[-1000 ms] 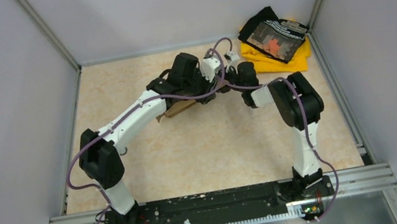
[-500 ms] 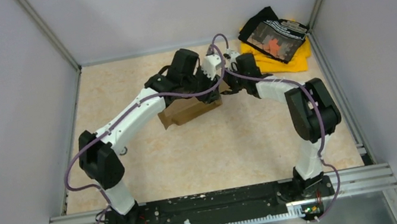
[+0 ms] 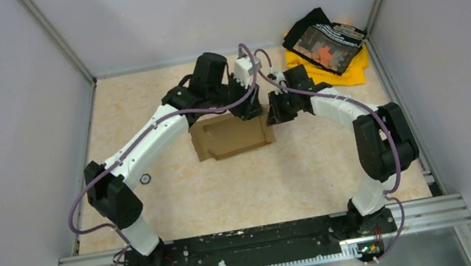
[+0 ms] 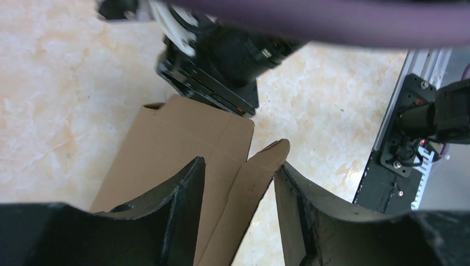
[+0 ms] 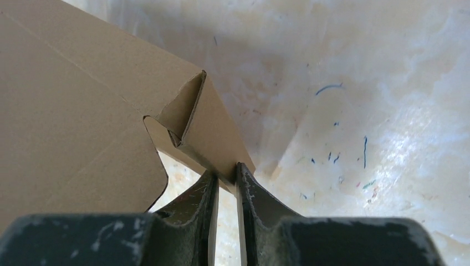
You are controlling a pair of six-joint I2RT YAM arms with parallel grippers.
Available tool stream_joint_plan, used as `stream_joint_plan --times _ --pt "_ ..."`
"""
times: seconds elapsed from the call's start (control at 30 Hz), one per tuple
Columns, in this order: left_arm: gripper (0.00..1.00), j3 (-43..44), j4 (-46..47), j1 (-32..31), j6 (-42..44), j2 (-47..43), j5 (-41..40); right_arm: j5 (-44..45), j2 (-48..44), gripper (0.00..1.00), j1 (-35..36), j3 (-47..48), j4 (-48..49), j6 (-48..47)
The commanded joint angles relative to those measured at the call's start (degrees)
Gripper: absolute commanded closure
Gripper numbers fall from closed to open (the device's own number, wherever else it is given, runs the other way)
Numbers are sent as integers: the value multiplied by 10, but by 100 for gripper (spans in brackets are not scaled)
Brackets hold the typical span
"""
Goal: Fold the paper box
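Observation:
The paper box [image 3: 232, 137] is plain brown cardboard, lying mostly flat at the middle of the table with low raised side flaps. My left gripper [image 3: 251, 107] hangs over its far right corner. In the left wrist view the left gripper [image 4: 238, 163] is open, and a rounded flap [image 4: 266, 172] of the paper box [image 4: 183, 138] stands loose between the fingers, leaning toward the right one. My right gripper [image 3: 274, 114] is at the box's right edge. In the right wrist view the right gripper [image 5: 226, 172] is shut on a folded-up corner flap of the paper box [image 5: 66, 111].
A yellow and black cloth pile [image 3: 326, 47] lies in the far right corner. Grey walls enclose the table on three sides. A metal rail [image 3: 264, 239] carrying the arm bases runs along the near edge. The right arm's black wrist [image 4: 221, 61] sits just beyond the box.
The box has come out from under the left arm and now lies spread toward the near side. The left jaws have widened. The right arm's elbow swung out to the right.

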Motion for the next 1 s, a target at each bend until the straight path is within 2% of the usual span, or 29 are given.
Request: stream_joint_plan --times 0.0,0.17,0.4,0.53,0.73,0.97 --pt "45 46 13 32 -25 -18 26 16 -5 84 9 26 -73 -40" --pt "45 52 16 77 -63 -32 21 61 15 85 10 45 -116 -59" --pt "44 25 37 130 -119 -52 0 124 25 85 10 51 -117 -59" --pt "44 1 31 143 -130 -49 -24 140 24 85 11 33 -86 -53" --pt "45 -60 62 156 -145 -63 -16 169 19 86 25 -19 -26 -55" --pt "46 -99 73 157 -139 -72 -17 217 12 84 69 -69 39 -77"
